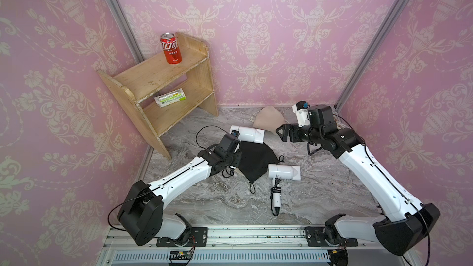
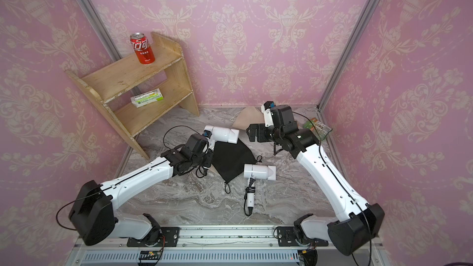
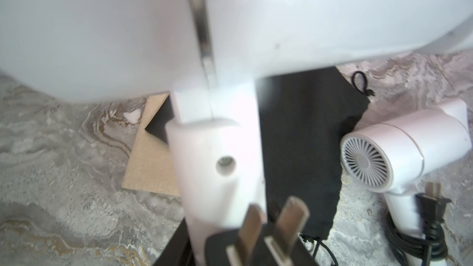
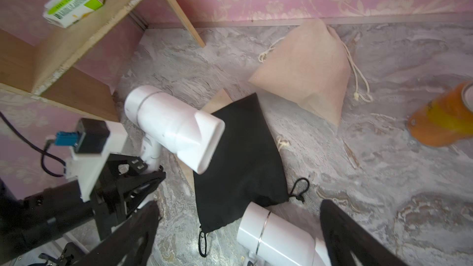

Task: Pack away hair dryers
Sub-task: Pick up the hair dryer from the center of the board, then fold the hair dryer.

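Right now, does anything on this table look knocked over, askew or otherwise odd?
Yes: an orange can, blurred, lies on its side on the marble table near the beige pouch, seen only in the right wrist view. The wooden shelf also stands skewed to the walls. Nothing looks spilled or broken.
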Motion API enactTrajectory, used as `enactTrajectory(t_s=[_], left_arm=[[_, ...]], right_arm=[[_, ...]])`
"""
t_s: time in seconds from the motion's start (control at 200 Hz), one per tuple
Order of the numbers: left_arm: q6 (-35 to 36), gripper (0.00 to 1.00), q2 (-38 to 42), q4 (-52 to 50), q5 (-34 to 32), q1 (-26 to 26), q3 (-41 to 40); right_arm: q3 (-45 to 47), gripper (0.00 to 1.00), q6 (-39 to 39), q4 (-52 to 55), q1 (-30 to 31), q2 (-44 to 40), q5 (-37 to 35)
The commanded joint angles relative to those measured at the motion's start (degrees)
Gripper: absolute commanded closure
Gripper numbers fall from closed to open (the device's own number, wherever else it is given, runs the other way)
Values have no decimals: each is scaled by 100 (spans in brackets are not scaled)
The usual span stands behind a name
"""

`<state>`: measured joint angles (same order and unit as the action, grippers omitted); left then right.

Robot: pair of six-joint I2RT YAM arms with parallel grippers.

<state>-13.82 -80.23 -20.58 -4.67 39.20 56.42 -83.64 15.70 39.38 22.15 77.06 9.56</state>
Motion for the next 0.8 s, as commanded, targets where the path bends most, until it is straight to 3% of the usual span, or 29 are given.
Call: enactTrajectory(t_s=[0.0,0.27,0.796], left_arm=[[942,76,101,483,-143,284,299],[1839,77,-88,998,-396,849,541],[2616,79,-485,1556,-339,993,868]], right_arm=[[-668,0,-611,575,-90,569,925],[-1996,0,-1208,1363,-194,1812,1825],[-1899,4,-1626,1679,-194,2271,2317]])
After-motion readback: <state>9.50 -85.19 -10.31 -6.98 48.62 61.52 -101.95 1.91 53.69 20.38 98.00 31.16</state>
